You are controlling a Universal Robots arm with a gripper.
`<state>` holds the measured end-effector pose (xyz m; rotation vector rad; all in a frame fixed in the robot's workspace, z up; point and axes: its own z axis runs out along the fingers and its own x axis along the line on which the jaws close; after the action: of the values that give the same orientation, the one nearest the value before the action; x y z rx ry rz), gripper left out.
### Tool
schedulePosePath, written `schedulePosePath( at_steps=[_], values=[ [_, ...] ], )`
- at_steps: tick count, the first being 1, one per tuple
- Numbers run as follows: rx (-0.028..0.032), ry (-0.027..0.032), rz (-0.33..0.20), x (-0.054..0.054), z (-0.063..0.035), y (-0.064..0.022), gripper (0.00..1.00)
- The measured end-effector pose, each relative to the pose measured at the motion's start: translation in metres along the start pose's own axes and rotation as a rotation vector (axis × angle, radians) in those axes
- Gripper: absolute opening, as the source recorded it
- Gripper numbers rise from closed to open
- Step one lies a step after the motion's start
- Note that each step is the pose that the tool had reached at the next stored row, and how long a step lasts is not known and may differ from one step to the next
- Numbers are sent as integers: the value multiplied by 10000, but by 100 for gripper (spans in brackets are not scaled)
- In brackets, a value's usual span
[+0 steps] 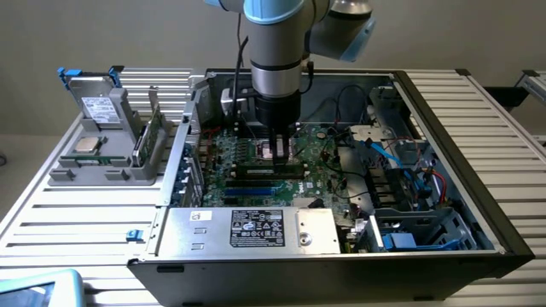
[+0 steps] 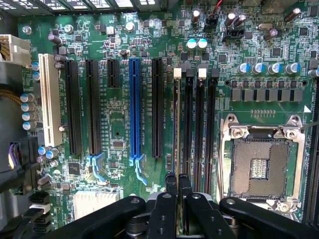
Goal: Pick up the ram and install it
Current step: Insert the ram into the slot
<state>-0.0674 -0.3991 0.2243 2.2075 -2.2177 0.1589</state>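
Ram point(image 2: 178, 124) stands edge-on over the motherboard point(image 2: 119, 134), pinched between the hand's point(image 2: 178, 178) fingers

One robot arm point(image 1: 275, 70), one open computer case point(image 1: 256, 276), one motherboard point(image 2: 119, 149). On the board: one white slot point(image 2: 48, 99), one blue slot point(image 2: 134, 107), one bare processor socket point(image 2: 259, 169), one ram point(image 2: 177, 124). Two black fingers point(image 2: 171, 186). On the one grey holder point(image 1: 94, 176): one silver processor chip point(image 1: 88, 144), one grey drive point(image 1: 102, 109), one more ram stick point(image 1: 151, 137).
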Motion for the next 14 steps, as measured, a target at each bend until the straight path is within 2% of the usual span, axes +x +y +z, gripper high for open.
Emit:
schedulePosePath(
  at_steps=[5, 6, 7, 11, 14],
  values=[
    [-1, 1, 0, -1, 10, 2, 16],
    [-1, 1, 0, -1, 8, 1, 22],
    [0, -1, 1, 0, -7, -2, 22],
    [-26, 0, -2, 13, -175, -81, 22],
    [-68, 1, -5, 20, -274, -153, 22]
  ],
)
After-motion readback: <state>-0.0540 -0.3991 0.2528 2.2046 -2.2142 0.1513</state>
